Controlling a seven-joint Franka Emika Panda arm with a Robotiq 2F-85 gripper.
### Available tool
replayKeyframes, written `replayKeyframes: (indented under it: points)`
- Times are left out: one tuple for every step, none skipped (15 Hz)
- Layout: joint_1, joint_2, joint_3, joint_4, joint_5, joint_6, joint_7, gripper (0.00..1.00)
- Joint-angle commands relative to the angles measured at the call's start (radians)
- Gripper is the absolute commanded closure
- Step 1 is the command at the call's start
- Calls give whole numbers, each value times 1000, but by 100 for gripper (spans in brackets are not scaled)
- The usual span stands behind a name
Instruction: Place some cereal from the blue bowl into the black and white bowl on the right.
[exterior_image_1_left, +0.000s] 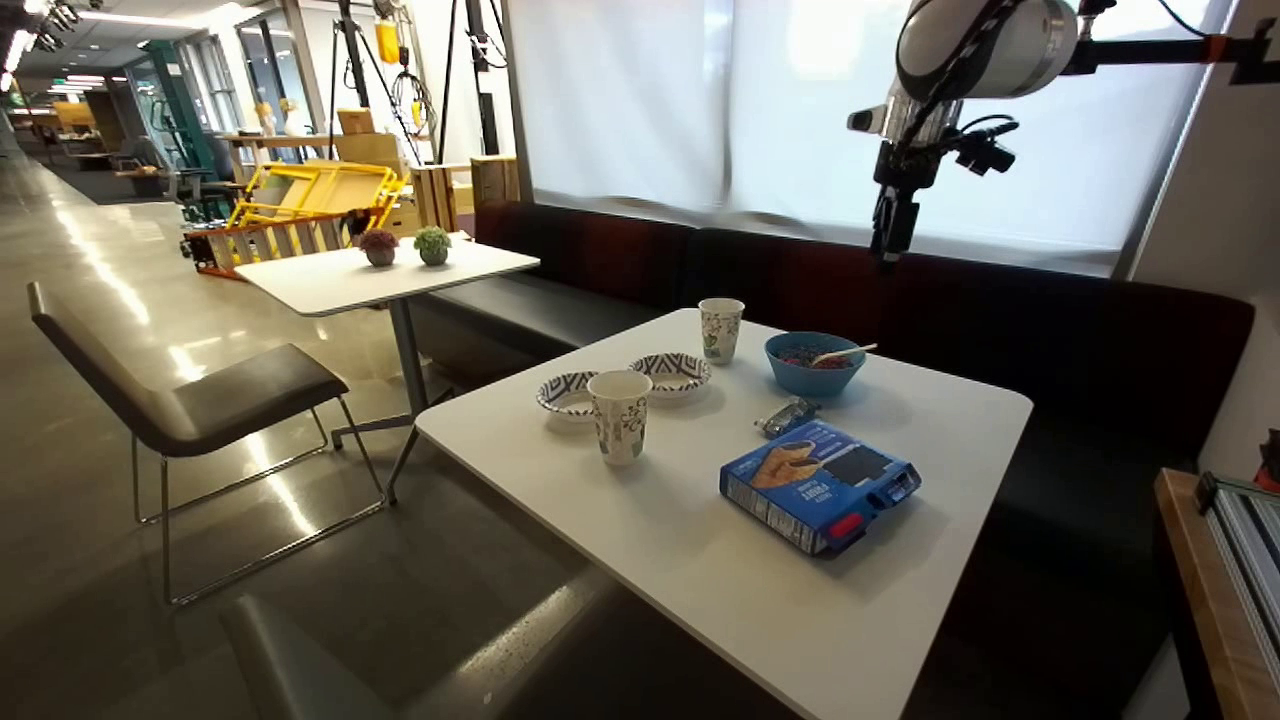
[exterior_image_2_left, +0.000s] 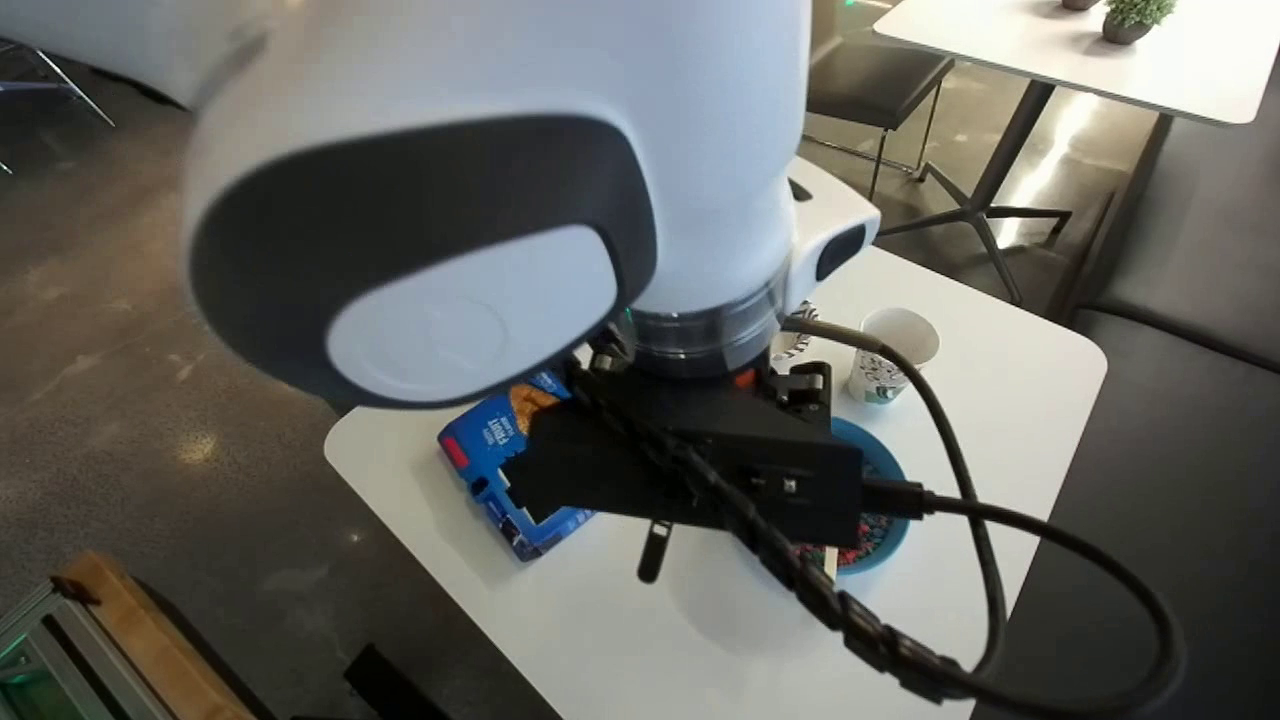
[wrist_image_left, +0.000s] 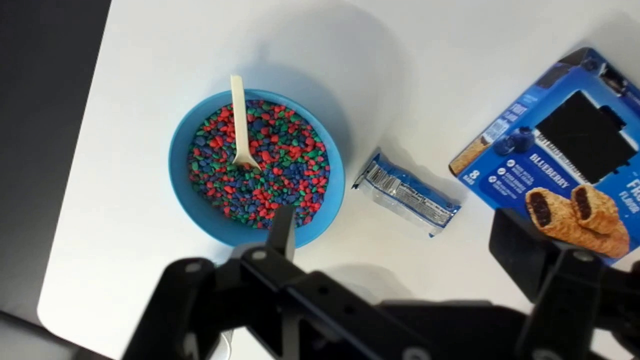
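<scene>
While the claw (wrist_image_left: 397, 232) hangs spread, the round blue bowl (wrist_image_left: 180, 167) holds red, green and dark-blue cereal (wrist_image_left: 295, 182).

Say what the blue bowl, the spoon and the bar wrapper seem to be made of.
Blue bowl: probably plastic, satin; the wall is smooth and evenly coloured.
Spoon: plastic or wood, can't tell; pale and dull, no grain discernible.
Bar wrapper: likely foil-like film, shiny; silvery, with creases.

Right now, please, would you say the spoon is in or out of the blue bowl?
In: the wrist view shows the spoon resting in cereal inside the blue bowl, handle crossing the rim.
</scene>
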Motion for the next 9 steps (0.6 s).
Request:
replayKeyframes:
  points:
    - [-71,144,53,80,184,86,-190,0]
    - [-98,176,79,104,243,83,-259,0]
    - [-125,210,101,131,282,96,-317,0]
    - [-157,242,133,163,336,104,-397,0]
    - [-183,268,155,193,362,111,-450,0]
    - [-212,298,179,228,396,102,-499,0]
    - [-236,329,195,261,410,106,-542,0]
    - [-259,355,211,288,427,115,-581,0]
    - [-286,382,230,311,454,137,-620,0]
